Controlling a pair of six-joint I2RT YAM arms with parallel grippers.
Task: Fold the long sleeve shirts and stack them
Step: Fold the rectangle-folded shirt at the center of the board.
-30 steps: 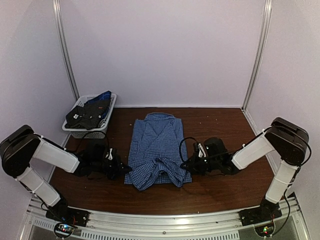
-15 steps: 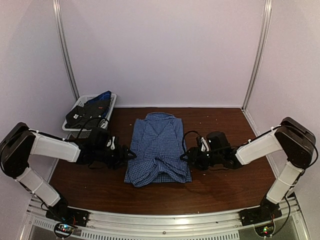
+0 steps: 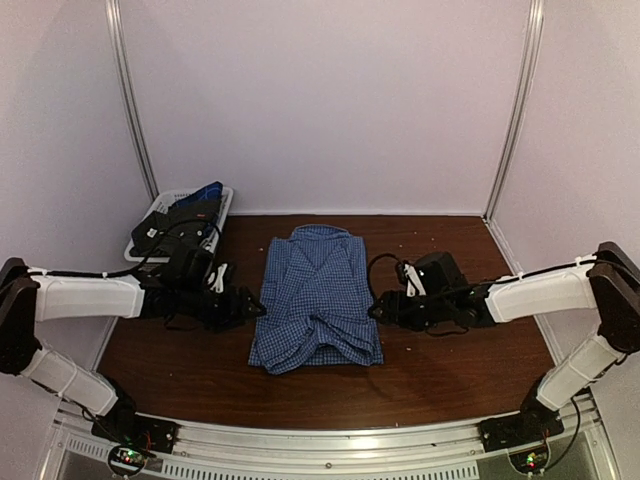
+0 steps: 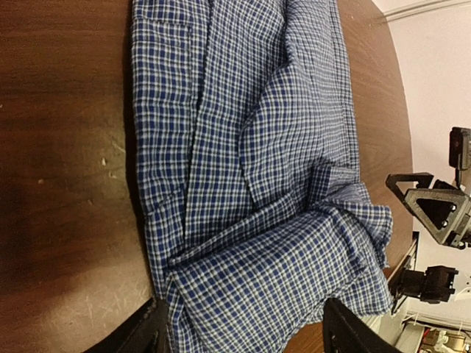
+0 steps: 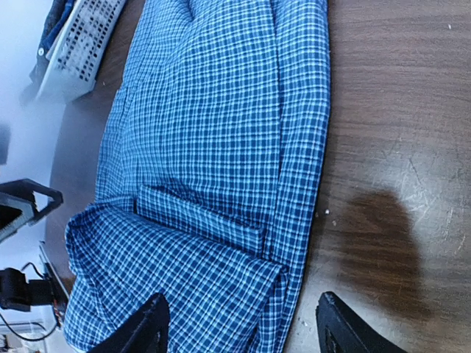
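Shirt (image 3: 315,300) near basket (image 3: 148,218) seemingly holding clothes (image 3: 185,215).

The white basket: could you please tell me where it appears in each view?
Top external: white basket left of centre, on the far left of the shirt.
Left wrist: not in view.
Right wrist: the basket is in the upper-left corner.
Shared landmark: the blue checked shirt, seen in all three views.
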